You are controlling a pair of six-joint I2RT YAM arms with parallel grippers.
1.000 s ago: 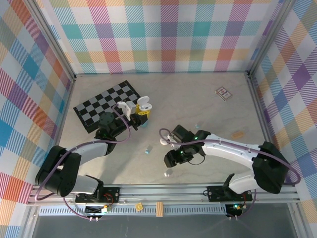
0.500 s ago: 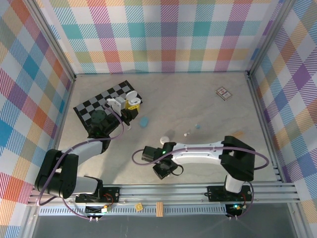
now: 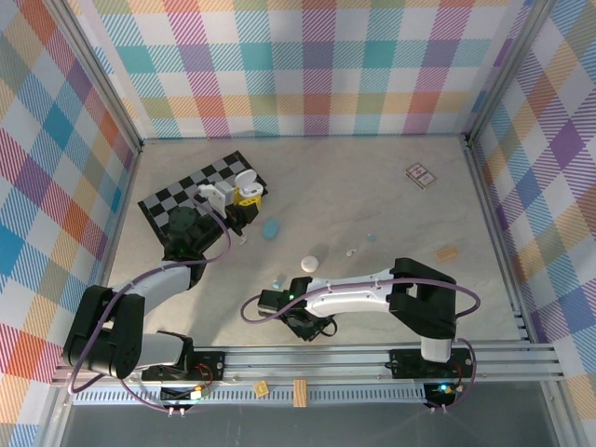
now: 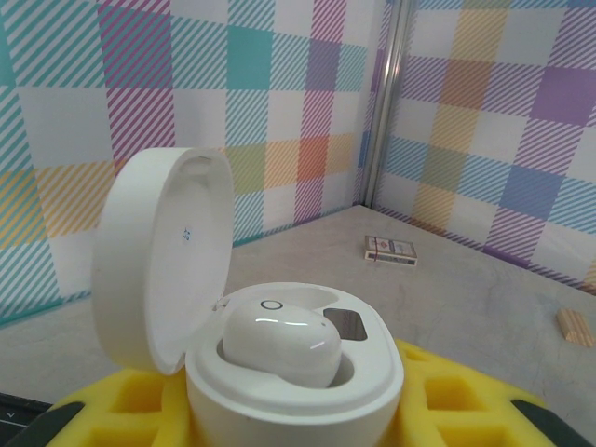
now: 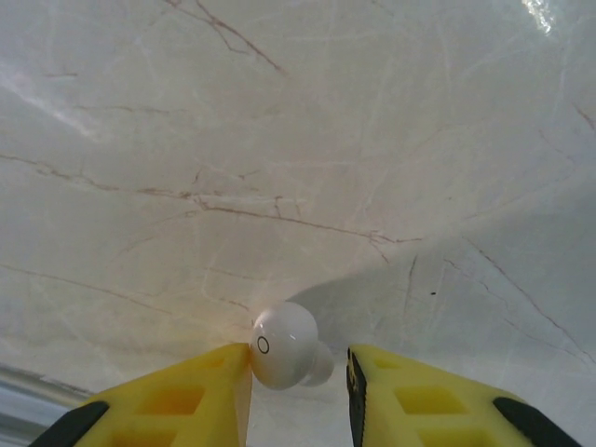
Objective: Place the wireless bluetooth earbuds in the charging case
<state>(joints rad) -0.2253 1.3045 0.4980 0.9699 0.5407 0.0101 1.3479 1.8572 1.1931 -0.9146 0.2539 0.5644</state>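
My left gripper (image 3: 244, 192) hovers over the checkerboard's right end, shut on an open white charging case (image 4: 298, 372). The case's lid (image 4: 163, 261) stands up, and one white earbud (image 4: 279, 340) sits in it. My right gripper (image 3: 305, 324) is low near the table's front edge. Its yellow fingers (image 5: 177, 396) straddle a white earbud (image 5: 284, 345) lying on the table. The left pad touches the bud and the right pad stands a small gap away. More tiny buds lie farther back: a white one (image 3: 352, 251) and pale blue ones (image 3: 372, 237) (image 3: 277, 279).
A blue case (image 3: 271, 228) and a white pebble case (image 3: 309, 264) lie mid-table. The checkerboard (image 3: 186, 200) is at the back left. A small card box (image 3: 421, 175) and a wooden block (image 3: 448, 252) lie to the right. The front rail is just in front of my right gripper.
My right arm swung left and toward the front edge, and its jaws narrowed round the white earbud. The left gripper carried the case left over the checkerboard, then held still.
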